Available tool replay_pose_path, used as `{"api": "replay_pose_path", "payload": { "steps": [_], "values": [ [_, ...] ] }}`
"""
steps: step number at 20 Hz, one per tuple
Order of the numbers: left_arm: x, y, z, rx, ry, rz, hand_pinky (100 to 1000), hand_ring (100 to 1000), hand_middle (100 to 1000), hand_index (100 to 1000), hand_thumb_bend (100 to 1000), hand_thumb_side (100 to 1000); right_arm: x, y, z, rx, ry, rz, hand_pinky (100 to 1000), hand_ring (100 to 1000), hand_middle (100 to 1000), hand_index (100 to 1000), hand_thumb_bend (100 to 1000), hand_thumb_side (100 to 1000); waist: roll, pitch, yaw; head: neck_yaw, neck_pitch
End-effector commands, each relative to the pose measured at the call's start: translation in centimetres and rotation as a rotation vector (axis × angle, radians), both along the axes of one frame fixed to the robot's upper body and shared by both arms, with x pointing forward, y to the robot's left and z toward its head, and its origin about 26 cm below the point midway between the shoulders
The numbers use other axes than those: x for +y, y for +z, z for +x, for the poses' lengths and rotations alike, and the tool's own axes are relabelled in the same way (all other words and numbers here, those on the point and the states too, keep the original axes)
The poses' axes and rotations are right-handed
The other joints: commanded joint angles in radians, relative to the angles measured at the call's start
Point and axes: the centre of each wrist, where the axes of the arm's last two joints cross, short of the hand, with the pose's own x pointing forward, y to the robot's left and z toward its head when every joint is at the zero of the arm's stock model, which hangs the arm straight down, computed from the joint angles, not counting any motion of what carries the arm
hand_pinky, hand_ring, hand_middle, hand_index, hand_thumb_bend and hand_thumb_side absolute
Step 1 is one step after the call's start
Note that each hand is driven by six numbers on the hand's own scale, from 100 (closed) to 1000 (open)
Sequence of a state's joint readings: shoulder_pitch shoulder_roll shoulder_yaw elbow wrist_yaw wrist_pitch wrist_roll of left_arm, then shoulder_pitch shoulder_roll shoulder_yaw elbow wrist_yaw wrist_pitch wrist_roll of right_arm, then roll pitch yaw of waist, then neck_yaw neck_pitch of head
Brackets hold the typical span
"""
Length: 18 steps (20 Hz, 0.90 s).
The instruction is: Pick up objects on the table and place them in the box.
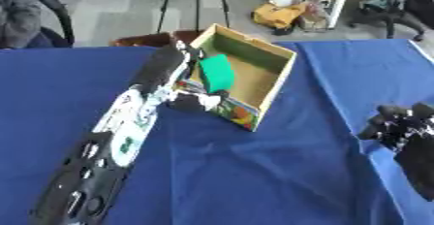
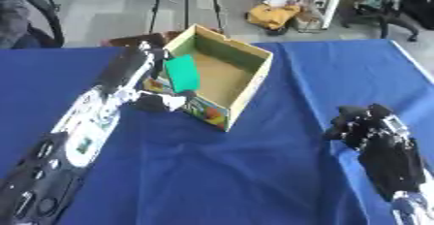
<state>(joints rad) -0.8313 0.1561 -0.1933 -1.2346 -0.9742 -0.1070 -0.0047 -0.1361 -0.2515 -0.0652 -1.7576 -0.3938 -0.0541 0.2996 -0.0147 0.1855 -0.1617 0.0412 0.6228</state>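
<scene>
The left hand (image 1: 191, 90) is seen at the near-left wall of the cardboard box (image 1: 275, 81), its fingers curled round a green object (image 1: 218, 72) that is held upright just past the fingertips, over the inside of the box and clear of its left wall. The green object is still above the box floor. Beyond the fingers the brown floor of the box is bare; no other item is made out inside it. The right hand (image 2: 366, 124) is held raised, well apart from the box and on the far side of it from the left fingers; its fingers are bent inward and nothing is seen between them. On the blue tablecloth (image 1: 254, 170) around both hands no further loose object is seen, though part of the table is hidden under the left arm. The task is therefore judged to be near the end of one placement: the green object has been brought over the box and remains to be released, after which the fingers would have to be drawn clear of the wall. Whether more objects are left cannot be told.
</scene>
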Motion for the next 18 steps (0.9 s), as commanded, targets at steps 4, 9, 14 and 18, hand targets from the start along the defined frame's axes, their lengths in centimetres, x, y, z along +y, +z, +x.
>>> {"api": "replay_pose_path", "payload": {
  "steps": [4, 9, 14, 18],
  "values": [
    [1.5, 0.8, 2.2, -0.011, 0.107, 0.019, 473, 514, 246, 498, 100, 222, 0.4, 1.0, 0.4, -0.029, 0.047, -0.028, 641, 575, 574, 738, 100, 878, 0.001, -0.011, -0.044, 0.031, -0.026],
    [2.6, 0.5, 3.7, 0.007, 0.182, 0.06, 486, 531, 280, 526, 100, 206, 1.1, 1.4, 0.7, -0.042, 0.091, -0.036, 641, 575, 574, 738, 100, 878, 0.011, -0.002, -0.105, 0.063, -0.044],
    [4.5, 0.3, 5.0, 0.035, 0.265, 0.112, 506, 560, 323, 559, 100, 236, 1.8, 1.8, 1.1, -0.051, 0.13, -0.044, 641, 575, 574, 738, 100, 880, 0.025, 0.008, -0.171, 0.087, -0.061],
    [5.7, 0.5, 5.5, 0.041, 0.314, 0.143, 523, 584, 358, 588, 100, 337, 1.9, 1.9, 1.2, -0.049, 0.142, -0.046, 642, 576, 573, 738, 100, 883, 0.035, 0.01, -0.205, 0.095, -0.071]
  ]
}}
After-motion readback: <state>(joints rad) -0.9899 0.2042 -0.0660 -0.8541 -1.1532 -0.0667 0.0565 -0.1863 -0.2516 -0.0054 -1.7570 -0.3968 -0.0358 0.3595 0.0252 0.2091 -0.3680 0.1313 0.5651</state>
